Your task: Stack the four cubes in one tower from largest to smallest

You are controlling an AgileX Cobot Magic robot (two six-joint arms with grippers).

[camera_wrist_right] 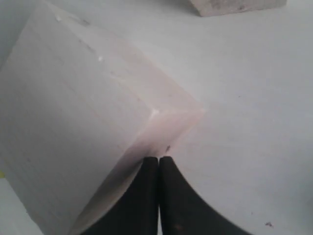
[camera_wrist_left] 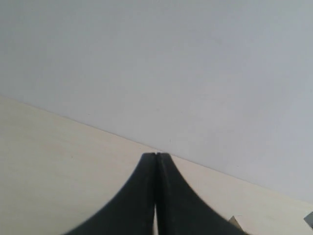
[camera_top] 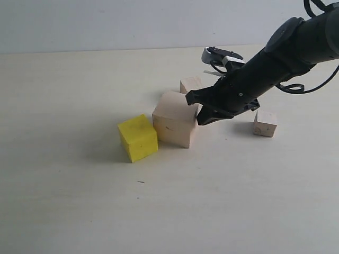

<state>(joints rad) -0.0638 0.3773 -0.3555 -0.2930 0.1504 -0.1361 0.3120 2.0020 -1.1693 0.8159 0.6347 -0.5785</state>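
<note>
Though closed, jaws at large cube (camera_wrist_right: 73, 98) edge.

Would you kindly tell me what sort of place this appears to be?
Probably a robotics lab bench: a plain pale tabletop against a blank wall, a black robot arm, and a yellow cube beside a large pale wood cube.

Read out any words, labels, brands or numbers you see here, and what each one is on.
No readable text in any view.
Blank faces: large wood cube, yellow cube, rear small cube.
Faint dark marks, too small to read: right-hand small cube.
</note>
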